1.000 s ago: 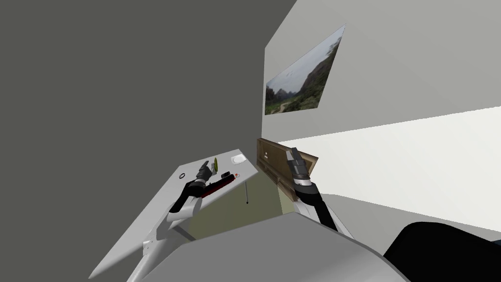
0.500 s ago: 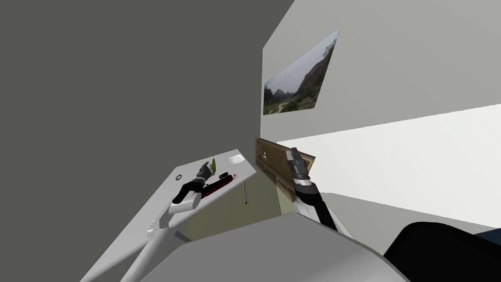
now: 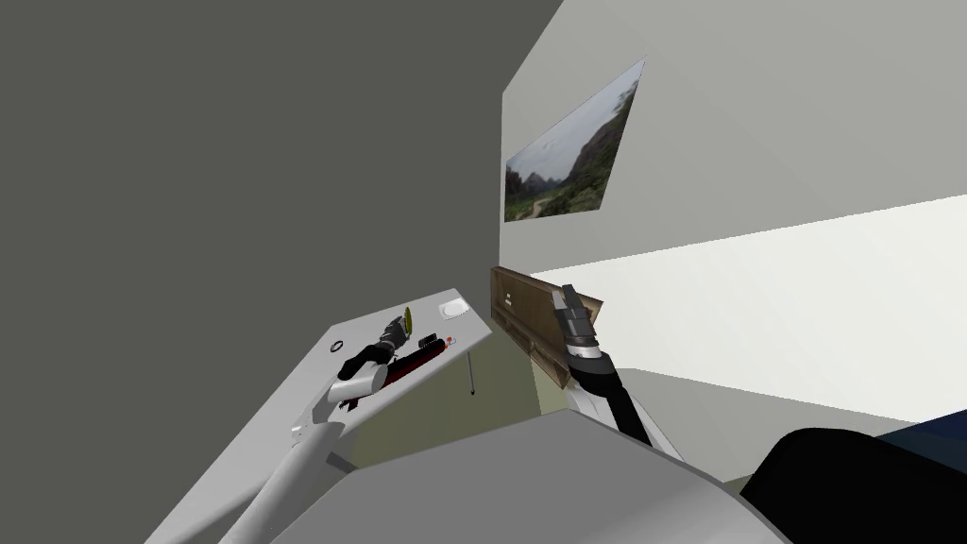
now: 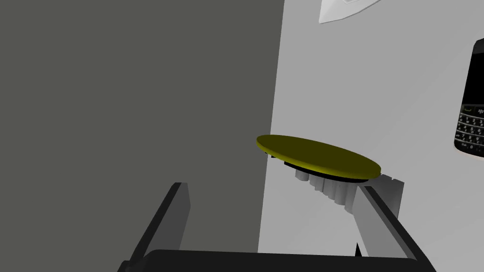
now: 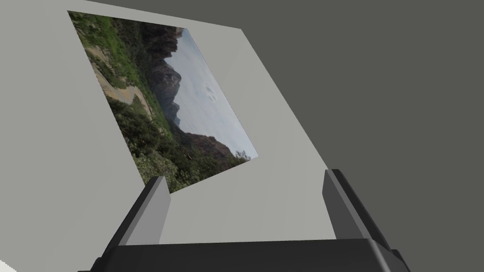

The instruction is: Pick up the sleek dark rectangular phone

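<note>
Flat, even light. In the head view straight edges splay toward the corners (very wide, rolled lens). A bright white band glows at three o'clock, a dark grey wall dims nine, a black area sits at five.

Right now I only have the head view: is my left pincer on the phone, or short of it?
Observer: Short of it. The left wrist view shows the left pincer open, gripping nothing.
Operator: Where does the phone lie from it?
Observer: The phone lies keypad up on the white table, out past one finger, outside the gap.
Operator: And the yellow-green thing beside my pincer?
Observer: It is a yellow-green disc on a ribbed grey base, just ahead of that same finger. I cannot tell whether they touch.
</note>
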{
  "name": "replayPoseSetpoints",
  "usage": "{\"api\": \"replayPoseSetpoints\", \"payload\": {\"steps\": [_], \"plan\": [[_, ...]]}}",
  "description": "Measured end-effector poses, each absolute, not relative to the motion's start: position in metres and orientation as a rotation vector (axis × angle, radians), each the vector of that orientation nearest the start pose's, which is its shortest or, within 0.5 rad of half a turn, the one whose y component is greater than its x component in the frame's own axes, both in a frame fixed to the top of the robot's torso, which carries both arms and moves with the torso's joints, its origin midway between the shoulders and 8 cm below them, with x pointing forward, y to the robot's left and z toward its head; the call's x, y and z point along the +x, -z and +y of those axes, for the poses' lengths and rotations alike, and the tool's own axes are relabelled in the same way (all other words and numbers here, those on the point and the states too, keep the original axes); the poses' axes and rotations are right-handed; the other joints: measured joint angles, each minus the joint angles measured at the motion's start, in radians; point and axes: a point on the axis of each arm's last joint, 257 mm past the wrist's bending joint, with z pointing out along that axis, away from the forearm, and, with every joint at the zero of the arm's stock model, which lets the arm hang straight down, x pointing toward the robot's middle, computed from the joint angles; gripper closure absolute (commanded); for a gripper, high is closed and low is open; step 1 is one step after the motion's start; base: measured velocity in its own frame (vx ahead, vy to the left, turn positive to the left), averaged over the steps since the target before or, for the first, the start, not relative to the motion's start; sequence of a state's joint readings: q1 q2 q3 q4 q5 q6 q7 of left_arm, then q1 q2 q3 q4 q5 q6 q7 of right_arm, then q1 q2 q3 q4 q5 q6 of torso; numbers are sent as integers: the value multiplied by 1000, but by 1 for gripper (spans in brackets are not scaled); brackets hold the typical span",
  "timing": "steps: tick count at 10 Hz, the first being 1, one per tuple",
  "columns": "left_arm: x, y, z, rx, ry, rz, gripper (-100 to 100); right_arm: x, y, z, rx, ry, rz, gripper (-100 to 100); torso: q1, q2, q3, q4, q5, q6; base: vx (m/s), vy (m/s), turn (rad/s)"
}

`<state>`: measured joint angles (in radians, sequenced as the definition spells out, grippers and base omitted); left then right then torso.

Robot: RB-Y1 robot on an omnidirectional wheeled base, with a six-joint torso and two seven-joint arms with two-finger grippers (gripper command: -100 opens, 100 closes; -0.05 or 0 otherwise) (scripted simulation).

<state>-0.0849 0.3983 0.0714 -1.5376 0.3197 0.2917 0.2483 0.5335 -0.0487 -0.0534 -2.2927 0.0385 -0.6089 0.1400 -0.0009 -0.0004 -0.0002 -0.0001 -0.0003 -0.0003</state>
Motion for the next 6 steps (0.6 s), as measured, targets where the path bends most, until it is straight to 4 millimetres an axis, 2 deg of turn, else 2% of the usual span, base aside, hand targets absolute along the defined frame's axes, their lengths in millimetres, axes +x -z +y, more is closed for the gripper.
{"api": "replayPoseSetpoints", "payload": {"steps": [3,6], "plan": [[568,255,391,-1651,1110,1218,-100,319,-40,-283,462,-1108,640,0,0,-1,0,0,0,0,11,-15,-45],[567,280,407,-1769,1041,1235,-100,319,-40,-283,462,-1108,640,0,0,-1,0,0,0,0,15,-12,-78]]}}
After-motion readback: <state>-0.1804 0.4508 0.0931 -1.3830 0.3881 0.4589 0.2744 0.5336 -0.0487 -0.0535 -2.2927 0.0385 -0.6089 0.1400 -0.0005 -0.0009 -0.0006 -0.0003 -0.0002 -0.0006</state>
